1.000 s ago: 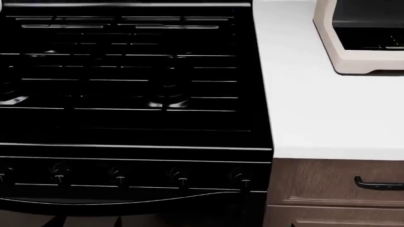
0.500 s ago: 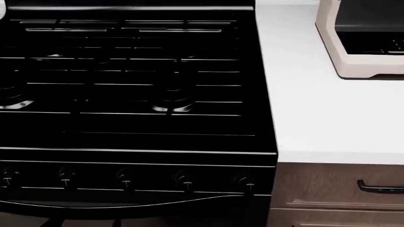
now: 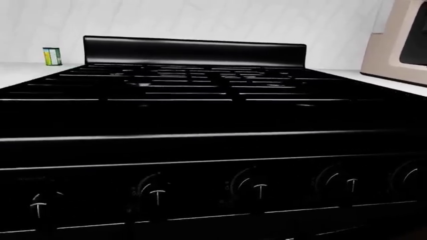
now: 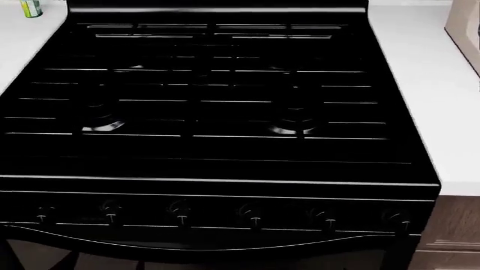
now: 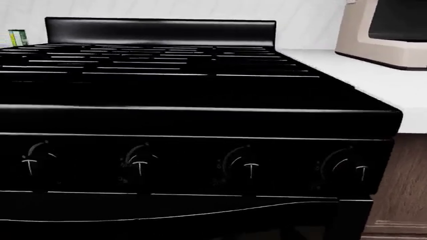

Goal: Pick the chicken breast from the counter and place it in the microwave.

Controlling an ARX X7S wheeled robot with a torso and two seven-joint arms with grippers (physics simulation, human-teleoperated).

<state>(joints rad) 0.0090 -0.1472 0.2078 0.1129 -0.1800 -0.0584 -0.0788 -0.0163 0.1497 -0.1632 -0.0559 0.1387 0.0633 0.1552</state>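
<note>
Head view, against the picture half a second back: we record the whole scene displaced to the right; the black stove, then filling only the left and middle, now spans nearly the full width; the microwave, then plainly shown at upper right, is cut down to a cream sliver at the right edge; a strip of white counter remains to the stove's right, and a second strip has come into view at far left, bearing a small yellow-green can at the top corner; six knobs now line the stove's front panel, where five showed before.

Arms: we see only dark tips of a tool at the bottom edge of the head view, left of centre; whether each tool is spread or pressed together we cannot tell; both wrist cameras sit low, level with the stove front, facing its knob row and grates.

Left wrist view: stove, can on the far counter, microwave beyond.

Right wrist view: microwave standing on the counter.

Chicken breast: we find it in no view.
</note>
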